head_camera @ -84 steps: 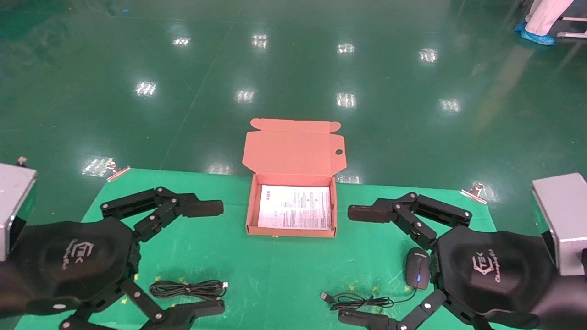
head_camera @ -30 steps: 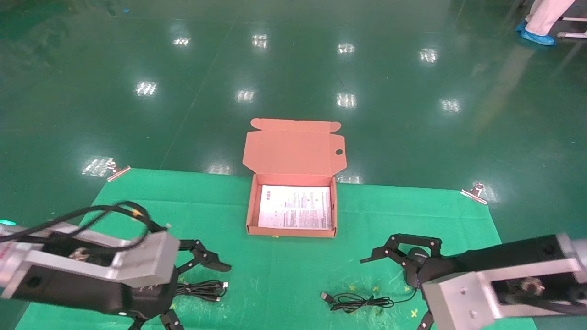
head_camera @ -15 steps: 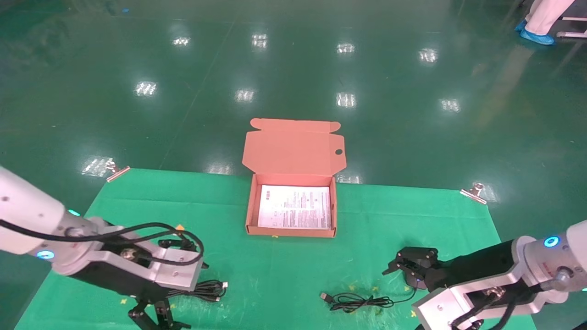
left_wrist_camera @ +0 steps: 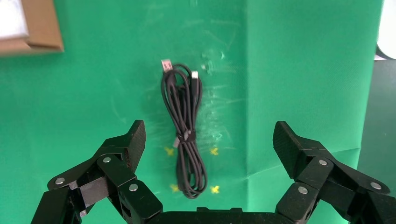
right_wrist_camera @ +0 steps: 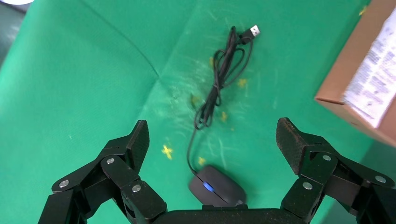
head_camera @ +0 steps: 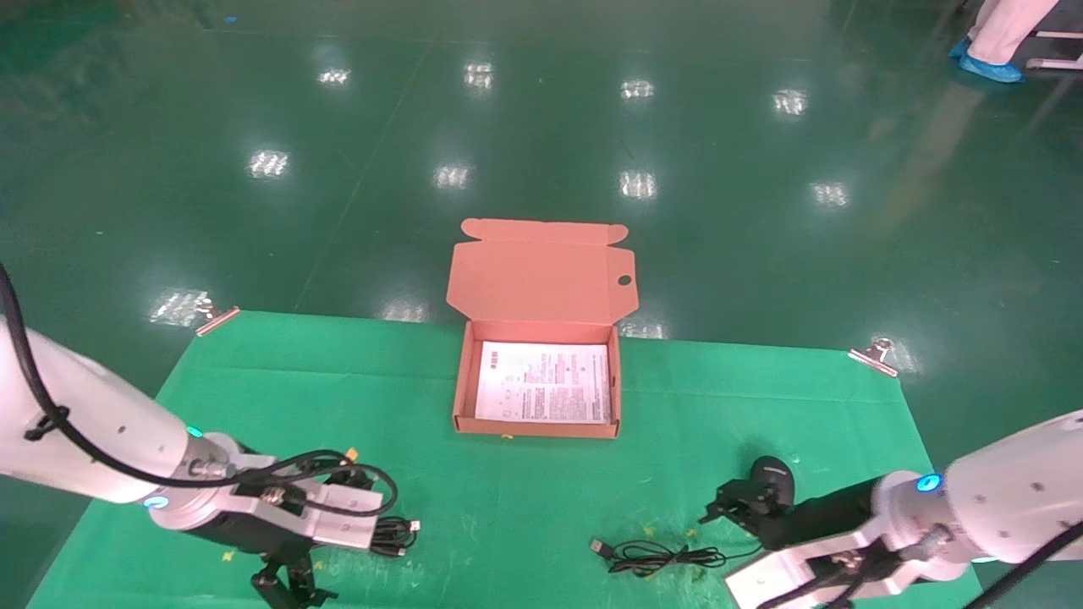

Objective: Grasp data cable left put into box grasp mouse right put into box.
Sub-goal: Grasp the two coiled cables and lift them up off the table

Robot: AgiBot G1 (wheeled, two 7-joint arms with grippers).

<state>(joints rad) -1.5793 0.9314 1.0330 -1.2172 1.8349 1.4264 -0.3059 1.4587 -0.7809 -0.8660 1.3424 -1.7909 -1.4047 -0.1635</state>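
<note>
The salmon-orange box point(head_camera: 461, 385) stands open at the middle of the green mat, lid flap point(head_camera: 541, 279) leaning back, a white printed sheet point(head_camera: 543, 382) inside. The coiled black data cable point(head_camera: 393, 534) lies front left. My left gripper point(head_camera: 286, 585) hangs above it; in the left wrist view the cable point(left_wrist_camera: 184, 130) lies between the wide-open fingers of that gripper point(left_wrist_camera: 210, 136). The black mouse point(head_camera: 772, 474) lies front right, its cord point(head_camera: 660, 556) trailing left. My right gripper point(head_camera: 740, 501) is open well above it; the right wrist view shows the gripper point(right_wrist_camera: 212, 135), the mouse point(right_wrist_camera: 217, 185) and the cord point(right_wrist_camera: 219, 79).
The green mat point(head_camera: 541, 499) is clipped at its far corners by metal clips point(head_camera: 218, 315) point(head_camera: 876, 353). Glossy green floor lies beyond. A person's foot in a blue shoe cover point(head_camera: 990, 68) stands far back right. A box corner point(right_wrist_camera: 369, 84) shows in the right wrist view.
Both arms have swung down from close to the camera toward the mat. The left gripper now hangs over the cable and the right gripper over the mouse. Cable, mouse and box have not moved.
</note>
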